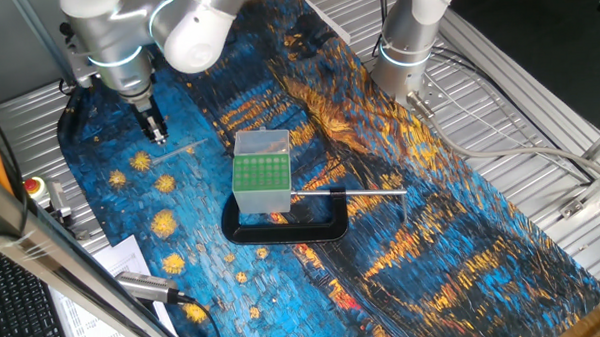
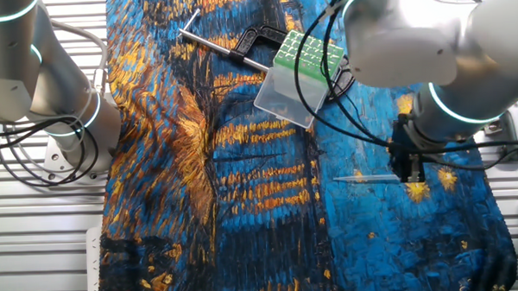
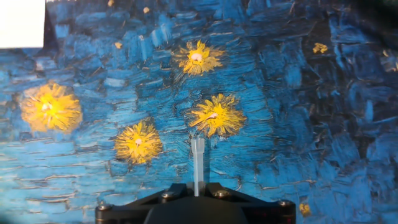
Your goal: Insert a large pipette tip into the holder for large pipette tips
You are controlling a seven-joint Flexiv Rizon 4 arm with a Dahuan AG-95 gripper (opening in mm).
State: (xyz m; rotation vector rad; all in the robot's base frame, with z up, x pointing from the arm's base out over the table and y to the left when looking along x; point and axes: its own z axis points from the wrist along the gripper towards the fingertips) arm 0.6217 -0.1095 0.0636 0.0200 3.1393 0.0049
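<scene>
The large pipette tip (image 3: 198, 163), a thin whitish cone, lies on the cloth beyond my jaws in the hand view. In the fixed views it lies flat on the blue painted cloth (image 1: 182, 150) (image 2: 366, 180). My gripper (image 1: 157, 134) (image 2: 413, 171) (image 3: 198, 186) is shut above it. The holder for large pipette tips (image 1: 261, 175) (image 2: 293, 79), a frosted box with a green holed plate, stands to the right of the gripper in one fixed view, a short way off. It is out of the hand view.
A black C-shaped clamp (image 1: 287, 230) with a long metal rod (image 1: 349, 193) (image 2: 212, 42) grips the holder. A silver pen-like cylinder (image 1: 144, 286) lies at the cloth's front left edge. A second arm's base (image 1: 407, 57) (image 2: 68, 126) stands beside the cloth.
</scene>
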